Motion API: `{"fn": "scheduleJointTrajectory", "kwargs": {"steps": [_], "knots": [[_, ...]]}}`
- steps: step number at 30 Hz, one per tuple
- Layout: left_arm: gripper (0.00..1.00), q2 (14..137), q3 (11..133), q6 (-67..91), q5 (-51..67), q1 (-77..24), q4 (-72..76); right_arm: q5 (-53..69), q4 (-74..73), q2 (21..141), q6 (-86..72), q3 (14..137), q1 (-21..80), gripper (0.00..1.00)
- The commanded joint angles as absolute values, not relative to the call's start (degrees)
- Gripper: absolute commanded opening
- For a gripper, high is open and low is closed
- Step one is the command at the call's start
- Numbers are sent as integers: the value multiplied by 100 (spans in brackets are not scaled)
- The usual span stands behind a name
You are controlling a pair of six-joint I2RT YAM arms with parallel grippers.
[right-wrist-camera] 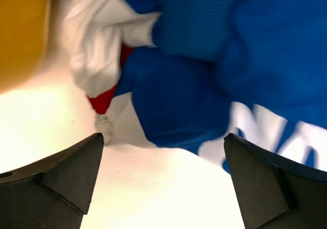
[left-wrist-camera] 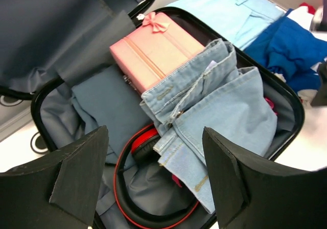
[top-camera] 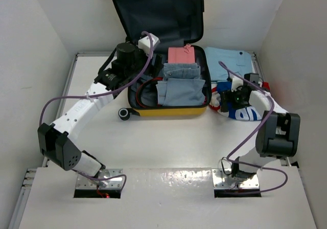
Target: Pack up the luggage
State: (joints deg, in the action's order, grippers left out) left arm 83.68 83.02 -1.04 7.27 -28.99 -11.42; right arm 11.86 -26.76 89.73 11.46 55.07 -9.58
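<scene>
The left jaws are standing well apart and gripping nothing, hanging over the left part of the small yellow hard-shell suitcase (top-camera: 168,111). Directly under them a red and black pair of headphones (left-wrist-camera: 121,188) is lying on the dark grey lining, partly covered by a crumpled light-blue denim garment (left-wrist-camera: 225,111). A pink rectangular box with a small bow (left-wrist-camera: 153,50) is sitting behind the denim at the far edge, with a grey-blue cloth (left-wrist-camera: 107,106) lying beside it.

The right jaws are spread fully and are also holding nothing, hovering low over the white worktop (top-camera: 168,142). A bunched blue, white and red garment (right-wrist-camera: 194,101) is lying just ahead of them, beside the suitcase's right wall. A folded pale-blue garment (top-camera: 232,63) is lying further back. The suitcase is lying open at the worktop's middle, its lid leaning up at the back.
</scene>
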Motion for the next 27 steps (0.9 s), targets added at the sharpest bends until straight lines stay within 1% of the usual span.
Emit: {"fn": "scheduleJointTrajectory", "kwargs": {"steps": [1,2,4,6,8,9,13,14,15,16,17,18,20,21,23,24,25,26,27], "knots": [[76,8288,8306,-62,580,-2821,-1142,1870,-2346,9087,1836,5572,-932,100],[76,8288,8306,-62,580,-2821,-1143,2063,-2425,9236,1880,5598,-940,100],[76,8288,8306,-62,580,-2751,-1143,2083,-2452,9316,1899,5669,-871,100],[76,8288,8306,-9,580,-2689,-1143,1611,-2225,9553,1863,5677,-765,98],[76,8288,8306,43,580,-2628,-1143,1242,-2075,9746,1776,5739,-756,91],[76,8288,8306,44,580,-2628,-1143,1204,-2005,9869,1775,5809,-765,89],[76,8288,8306,44,580,-2575,-1143,1055,-1505,9879,1968,5547,-765,67],[76,8288,8306,44,580,-2575,-1143,1002,-1451,9853,2160,5485,-756,54],[76,8288,8306,44,580,-2575,-1143,1002,-1433,9766,2223,5363,-738,44],[76,8288,8306,44,580,-2575,-1143,1080,-1476,9730,2293,5335,-738,30],[76,8288,8306,44,580,-2575,-1195,1098,-1537,9686,2346,5326,-747,4],[76,8288,8306,44,580,-2514,-1195,1203,-1608,9564,2364,5317,-764,0],[75,8227,8306,44,580,-2514,-1195,1423,-2125,9222,2443,5352,-843,0],[75,8148,8227,44,580,-2461,-1195,2042,-2562,8976,2469,5431,-1053,0],[73,8095,8147,114,737,-2400,-1195,2459,-3153,8572,2479,5563,-1221,0],[73,8008,8060,245,808,-2399,-1195,3140,-3764,8308,2748,5633,-1387,0],[73,8007,8007,298,983,-2339,-1195,3303,-4049,8071,2838,5738,-1423,0],[73,7920,7902,368,1054,-2338,-1248,3644,-4826,7955,3187,5783,-1459,0],[73,7832,7901,439,1116,-2268,-1248,3830,-5078,7850,3347,5809,-1450,0]]}}
